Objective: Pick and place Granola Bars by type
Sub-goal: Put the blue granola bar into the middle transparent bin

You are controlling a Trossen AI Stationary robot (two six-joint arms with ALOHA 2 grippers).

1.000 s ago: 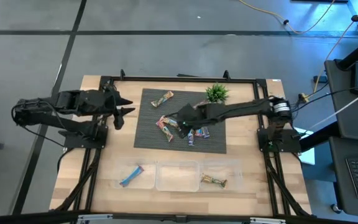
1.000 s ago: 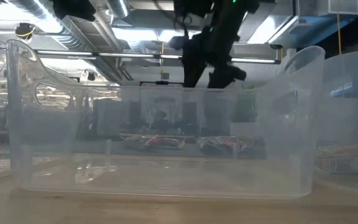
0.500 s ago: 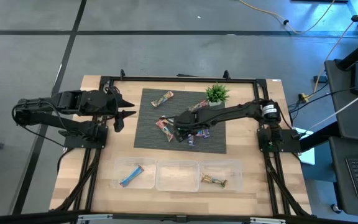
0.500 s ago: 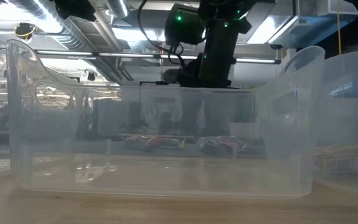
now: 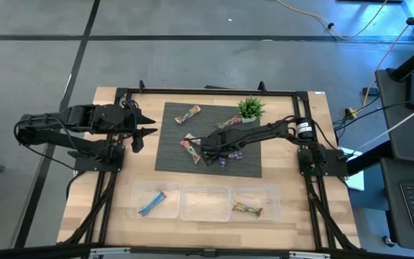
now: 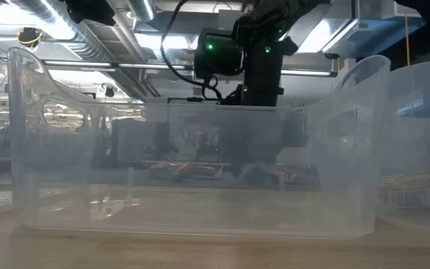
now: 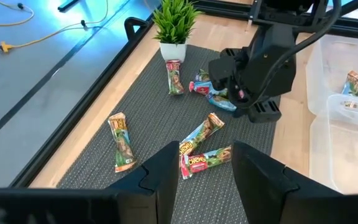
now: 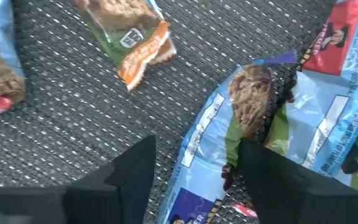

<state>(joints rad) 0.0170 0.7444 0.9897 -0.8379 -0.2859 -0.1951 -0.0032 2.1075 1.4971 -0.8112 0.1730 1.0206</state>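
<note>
we see the right end effector [image 5: 212,155] low over the granola bars [image 5: 225,152] clustered at the centre of the dark mat [image 5: 171,155], its fingers apart and straddling a blue-wrapped bar [image 8: 241,124]; we judge this the pick step. next it probably needs to close squarely on that one bar alone. a second earlier the arm stood higher. the left end effector [image 5: 141,124] waits at the upper left, fingers parted. the bins [image 5: 205,213] sit along the bottom.
</note>
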